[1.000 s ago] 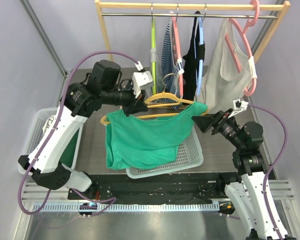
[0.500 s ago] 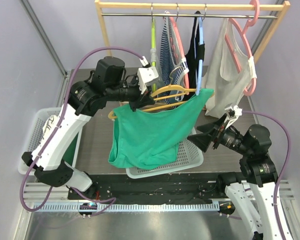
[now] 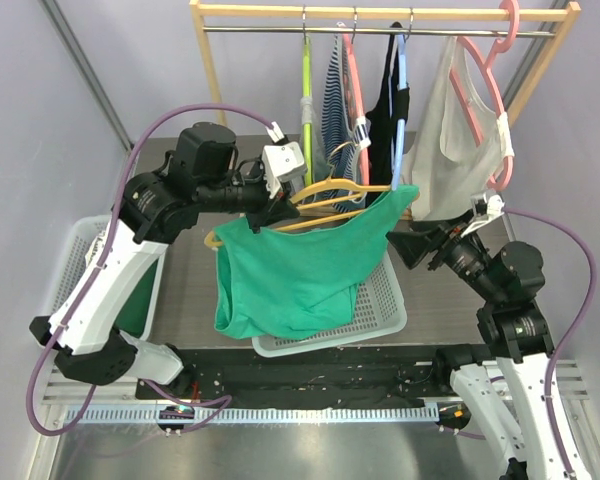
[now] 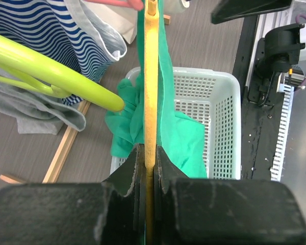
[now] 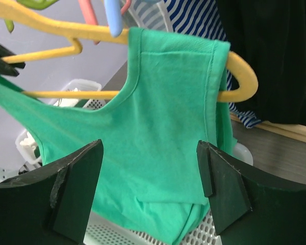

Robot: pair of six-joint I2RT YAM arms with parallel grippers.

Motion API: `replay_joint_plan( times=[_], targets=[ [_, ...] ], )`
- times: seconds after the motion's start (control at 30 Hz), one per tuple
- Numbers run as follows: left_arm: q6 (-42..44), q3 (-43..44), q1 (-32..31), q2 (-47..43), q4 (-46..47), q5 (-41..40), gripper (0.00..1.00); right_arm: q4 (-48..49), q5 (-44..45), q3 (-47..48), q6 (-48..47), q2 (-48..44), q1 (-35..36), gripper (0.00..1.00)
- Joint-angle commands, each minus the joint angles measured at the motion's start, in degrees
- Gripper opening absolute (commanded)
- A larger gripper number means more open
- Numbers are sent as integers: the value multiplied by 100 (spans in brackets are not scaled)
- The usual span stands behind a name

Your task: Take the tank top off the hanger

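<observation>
Green cloth marks the tank top [image 3: 290,280], which hangs on a yellow hanger [image 3: 320,220] held in the air in front of the rail [image 3: 380,30], above a white basket [image 3: 385,300] on the table. Its hem dangles over the basket's near-left rim. The left gripper [image 3: 270,212] is clamped on the hanger near its left end, jaws closed tight on the yellow bar; the left wrist view shows both black fingers [image 4: 130,171] pinching the bar, with green fabric draped on either side of it. Both straps sit on the hanger, and the right strap wraps its curved right end. The right gripper [image 3: 405,245] sits just beside the top's right edge, below that strap, with its jaws spread wide and holding nothing; in its wrist view the 2 fingers frame the green cloth without closing on it. Behind, a striped top [image 3: 335,110], a black garment [image 3: 385,110] and a pale one [image 3: 455,130] hang from the rail.
</observation>
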Motion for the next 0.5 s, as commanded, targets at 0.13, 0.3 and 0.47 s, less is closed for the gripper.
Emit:
replay_joint_plan(
  times=[0.13,0.3,0.47],
  targets=[
    [-72,62,-17,-134,292,166,0,1244,-134,-325,479,377,17,77],
    [-116,115,-78,-46,231,210,0,1473,-117,-300,444,420,17,76],
    [-125,115,-184,-20,222,202,0,1640,-196,-185,418,631,8,68]
  ],
)
